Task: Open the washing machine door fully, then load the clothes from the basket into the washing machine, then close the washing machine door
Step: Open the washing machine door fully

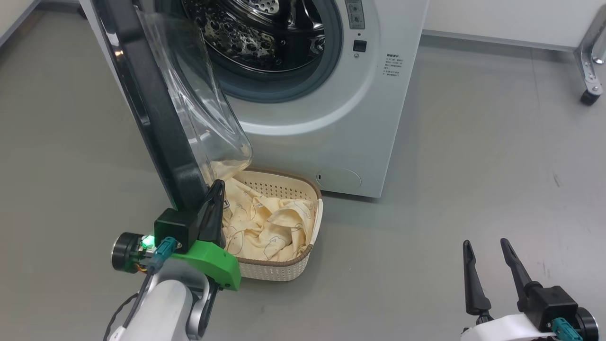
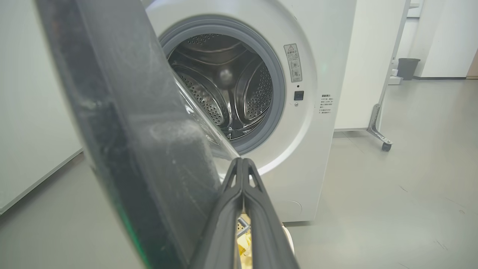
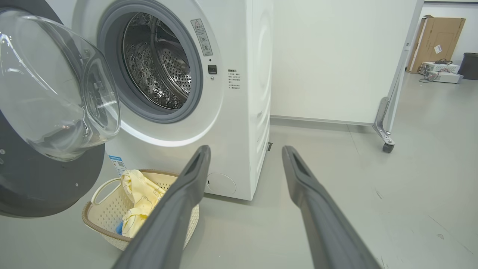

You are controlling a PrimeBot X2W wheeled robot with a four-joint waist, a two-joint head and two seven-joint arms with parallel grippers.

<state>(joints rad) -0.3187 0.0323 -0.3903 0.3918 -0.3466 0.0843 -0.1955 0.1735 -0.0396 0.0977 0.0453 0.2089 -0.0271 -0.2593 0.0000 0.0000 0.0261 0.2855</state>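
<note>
"Grey floor (image 1: 473, 166) all round, pale walls behind, and the washing machine (image 1: 331, 132) standing white in the middle. How is the washing machine door (image 1: 156, 109)?"

"Swung out on its left-hand hinge. The head view catches it nearly edge-on, with the clear glass bowl (image 3: 56, 86) bulging to the right. The opening is uncovered: grey gasket (image 3: 112, 74), perforated steel drum (image 1: 251, 33) behind it."

"And the basket (image 1: 284, 270)?"

"On the floor just in front of the machine, at its lower left, partly under the door's bottom edge. The clothes (image 1: 270, 227) lie heaped inside it, pale yellow with thin line prints. The right wrist view shows a bright-blue cloth piece (image 3: 119, 227) low in the heap."

"The left gripper (image 1: 218, 185)?"

"Fingers pressed together, gripping nothing. It points up beside the door's lower edge, on the bowl's side, above the basket's near left corner. Whether it touches the door I cannot tell."

"The right gripper (image 1: 486, 242)?"

"Spread wide and holding nothing — low on the right over the floor, well apart from basket and machine."

"Anything else about?"

"A metal leg on a caster (image 1: 589, 80) at the far right, a cardboard box (image 3: 435, 41) beyond it — and a dark bin (image 2: 407, 67)."
</note>
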